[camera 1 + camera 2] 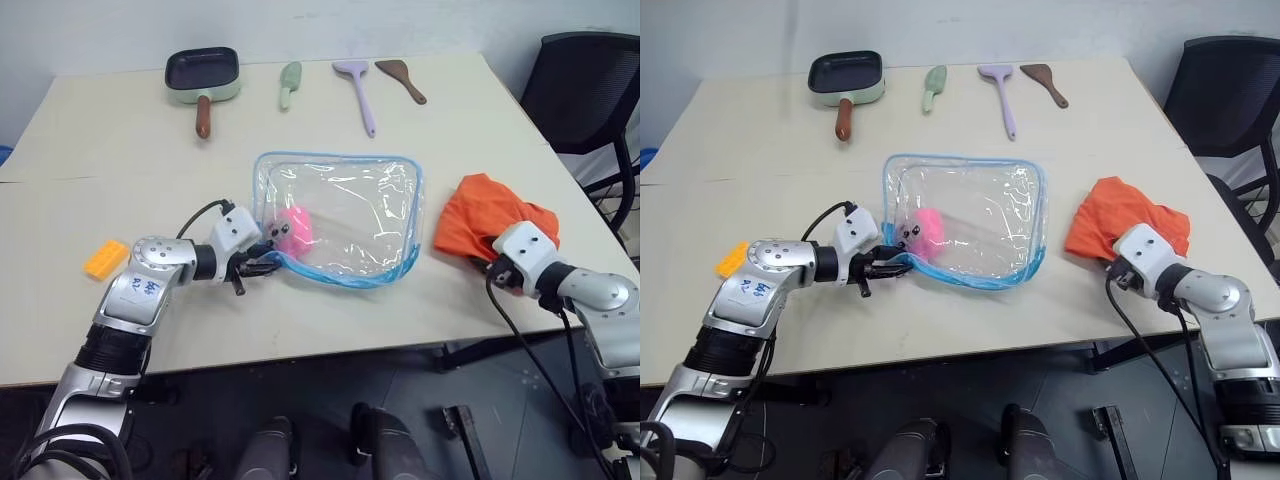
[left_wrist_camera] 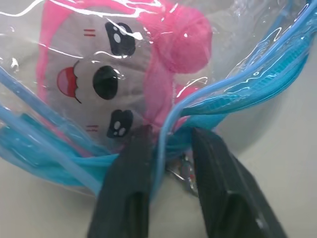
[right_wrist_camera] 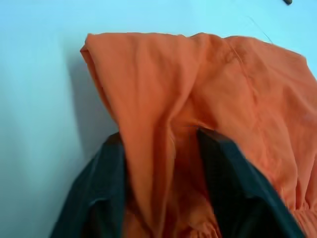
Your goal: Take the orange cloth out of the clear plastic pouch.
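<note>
The table (image 1: pixel 330 300) carried all items under inspection. The clear plastic pouch (image 1: pixel 350 215) lay flat at its centre, long axis running left to right, its open blue-trimmed mouth at the near-left corner. It no longer held the orange cloth (image 1: pixel 485 222), which lay bunched on the table right of the pouch, apart from it. The pouch's sole content was a pink plush toy (image 1: pixel 293 229), sitting just inside the left end. The right gripper (image 3: pixel 161 163) was much the nearer to the cloth: its fingers stood parted with a fold of cloth between them, the grip judged slack rather than clamped. The left gripper (image 2: pixel 171 158) was at the pouch mouth, fingers apart, straddling the blue trim without pinching it. The removal was judged complete; both hands need only back away towards the near edge. A yellow-orange brick (image 1: pixel 105 259) lay far left, untouched.
</note>
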Available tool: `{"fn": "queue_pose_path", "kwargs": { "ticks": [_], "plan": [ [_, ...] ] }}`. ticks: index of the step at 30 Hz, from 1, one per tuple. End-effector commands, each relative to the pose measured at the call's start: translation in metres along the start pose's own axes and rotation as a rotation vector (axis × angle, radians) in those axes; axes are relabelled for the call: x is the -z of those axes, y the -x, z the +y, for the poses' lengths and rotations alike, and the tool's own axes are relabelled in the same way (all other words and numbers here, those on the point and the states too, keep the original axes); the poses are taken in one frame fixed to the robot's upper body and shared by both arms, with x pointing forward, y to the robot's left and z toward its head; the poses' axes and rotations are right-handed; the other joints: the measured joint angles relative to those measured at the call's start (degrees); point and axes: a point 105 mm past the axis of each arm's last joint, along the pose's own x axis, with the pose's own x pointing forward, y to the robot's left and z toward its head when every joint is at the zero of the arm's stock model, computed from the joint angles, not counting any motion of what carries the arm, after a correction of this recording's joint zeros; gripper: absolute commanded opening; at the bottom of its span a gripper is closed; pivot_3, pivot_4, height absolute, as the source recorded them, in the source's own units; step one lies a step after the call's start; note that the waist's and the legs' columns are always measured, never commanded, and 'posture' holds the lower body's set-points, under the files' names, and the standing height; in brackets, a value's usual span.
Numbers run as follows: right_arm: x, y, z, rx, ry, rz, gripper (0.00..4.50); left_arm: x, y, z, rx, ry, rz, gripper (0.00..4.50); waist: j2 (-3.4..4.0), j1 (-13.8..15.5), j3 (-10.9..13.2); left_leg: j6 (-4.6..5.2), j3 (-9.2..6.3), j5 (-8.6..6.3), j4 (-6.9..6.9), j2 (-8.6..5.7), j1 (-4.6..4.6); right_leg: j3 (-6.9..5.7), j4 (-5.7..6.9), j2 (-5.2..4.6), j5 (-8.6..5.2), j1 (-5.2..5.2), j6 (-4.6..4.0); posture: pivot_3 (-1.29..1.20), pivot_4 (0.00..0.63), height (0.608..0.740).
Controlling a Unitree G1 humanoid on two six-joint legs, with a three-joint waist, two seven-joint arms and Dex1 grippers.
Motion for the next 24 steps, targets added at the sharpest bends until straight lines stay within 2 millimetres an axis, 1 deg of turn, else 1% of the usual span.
{"fn": "queue_pose_path", "kwargs": {
  "ticks": [1,2,4,5,6,7,9,12,15,16,17,19,24],
  "plan": [
    [-0.014,0.026,-0.018,0.023,-0.024,-0.035,3.41,-0.005,0.026,0.022,-0.074,0.015,-0.002,2.65,0.00,0.03,0.00,0.00,-0.01,0.00,0.00,0.00,-0.01,0.00,0.00,0.00,0.00,0.00,0.00,0.00,0.150,0.740],
    [-0.020,0.035,-0.019,-0.002,-0.067,-0.055,3.70,-0.009,0.036,0.027,-0.078,0.025,-0.021,2.92,0.00,0.01,0.00,0.00,-0.01,0.00,0.00,0.00,-0.01,0.00,0.00,0.00,0.00,0.00,0.00,0.00,0.150,0.740],
    [-0.028,0.048,-0.020,-0.042,-0.119,-0.082,4.46,-0.017,0.049,0.033,-0.086,0.029,-0.056,3.54,0.00,0.01,0.00,0.00,-0.01,0.00,0.01,0.02,-0.01,-0.02,-0.01,0.03,0.00,0.00,0.00,0.00,0.150,0.740],
    [-0.030,0.052,-0.019,-0.052,-0.131,-0.086,4.49,-0.019,0.053,0.035,-0.091,0.026,-0.067,3.56,0.00,0.00,0.00,0.00,-0.01,0.00,0.01,0.02,-0.01,-0.02,-0.02,0.03,0.00,0.00,0.00,0.00,0.150,0.740],
    [-0.032,0.067,-0.023,-0.082,-0.173,-0.083,4.49,-0.026,0.070,0.043,-0.102,0.031,-0.104,3.56,0.00,0.01,0.00,0.00,-0.02,0.00,0.01,0.03,-0.01,-0.03,-0.02,0.04,0.00,0.00,0.00,0.00,0.150,0.740],
    [-0.035,0.077,-0.024,-0.107,-0.202,-0.083,4.49,-0.032,0.082,0.047,-0.109,0.033,-0.132,3.56,0.00,0.19,0.01,-0.01,-0.02,0.00,0.02,0.02,-0.01,-0.03,-0.02,0.03,0.00,0.01,0.00,0.00,0.150,0.740],
    [-0.035,0.099,-0.027,-0.154,-0.243,-0.061,4.49,-0.038,0.108,0.053,-0.110,0.007,-0.159,3.56,0.00,0.21,0.01,-0.01,-0.09,-0.01,0.01,0.02,-0.04,-0.09,-0.02,0.03,0.00,0.01,0.00,0.00,0.150,0.740],
    [-0.030,0.119,-0.027,-0.196,-0.274,-0.017,4.49,-0.034,0.130,0.049,-0.061,-0.035,-0.127,3.56,-0.03,0.17,-0.01,0.02,-0.08,-0.03,-0.03,0.00,-0.05,-0.16,-0.08,0.05,0.00,0.01,0.00,0.00,0.150,0.740],
    [-0.027,0.136,-0.025,-0.237,-0.309,0.006,4.49,-0.026,0.152,0.046,-0.027,-0.059,-0.087,3.56,-0.03,0.23,-0.01,0.08,-0.05,-0.09,-0.03,-0.01,-0.05,-0.15,-0.13,0.04,-0.01,0.03,0.01,0.00,0.150,0.740],
    [-0.027,0.142,-0.027,-0.239,-0.328,0.011,4.49,-0.022,0.161,0.046,-0.023,-0.069,-0.063,3.56,-0.03,0.22,-0.01,0.09,-0.05,-0.10,-0.03,-0.01,-0.05,-0.15,-0.12,0.04,-0.02,0.02,0.02,0.00,0.150,0.740],
    [-0.029,0.146,-0.029,-0.239,-0.328,0.005,4.49,-0.018,0.169,0.046,-0.017,-0.068,-0.044,3.56,-0.03,0.16,-0.01,0.08,-0.05,-0.10,-0.02,-0.01,-0.05,-0.15,-0.12,0.05,-0.02,0.03,0.02,0.00,0.150,0.740],
    [-0.030,0.150,-0.035,-0.222,-0.347,0.003,4.49,-0.014,0.178,0.047,-0.012,-0.059,-0.027,3.56,-0.03,-0.01,-0.01,0.08,-0.01,-0.10,-0.02,0.00,-0.05,-0.13,-0.12,0.07,-0.02,0.02,0.02,0.00,0.150,0.740],
    [-0.028,0.145,-0.041,-0.196,-0.345,-0.003,4.49,-0.009,0.182,0.043,0.024,-0.068,0.003,3.56,-0.04,0.18,-0.02,0.09,-0.04,-0.12,-0.02,-0.02,-0.04,-0.12,-0.10,0.04,-0.02,0.02,0.02,0.00,0.150,0.740]
  ]
}}
